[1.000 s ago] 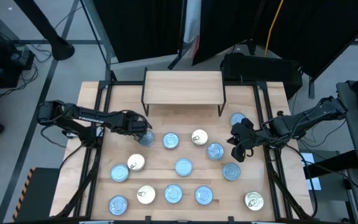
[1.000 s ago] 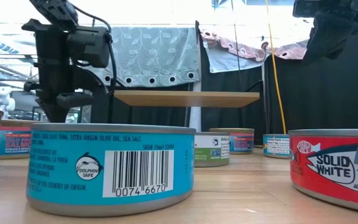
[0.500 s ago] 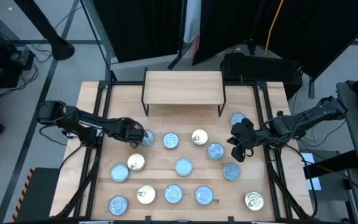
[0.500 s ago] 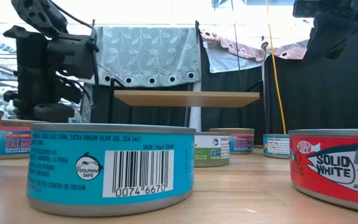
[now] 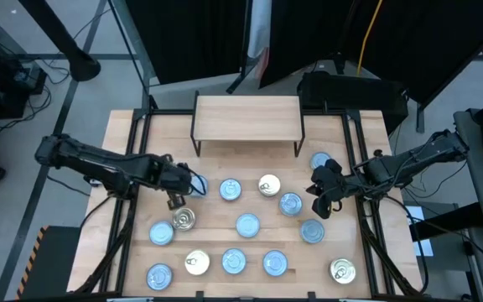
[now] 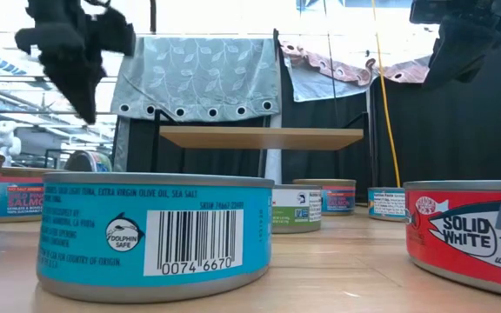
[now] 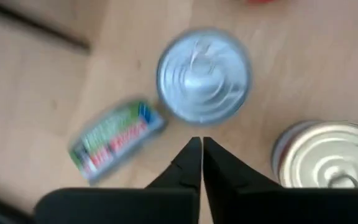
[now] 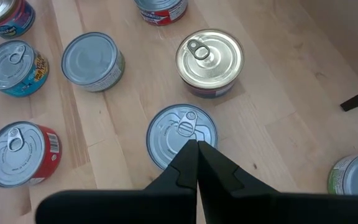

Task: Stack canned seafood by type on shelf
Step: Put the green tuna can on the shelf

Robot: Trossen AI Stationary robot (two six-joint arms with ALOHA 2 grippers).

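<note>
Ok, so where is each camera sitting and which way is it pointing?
High view: above the table, looking straight down; shows both arms, the shelf and the tins.
Low view: at table-top height, looking level past a blue tin toward the shelf; arm parts show at its top corners.
Left wrist view: on the left arm, looking down at the table past the shut left gripper.
Right wrist view: on the right arm, looking down past the shut right gripper.
Shared: high and low views both show the shelf.

Wooden table (image 5: pixel 334 134) carrying shelf (image 5: pixel 246 117) at far edge, top bare; round tins (image 5: pixel 247 225) sitting scattered across table's near half.
</note>
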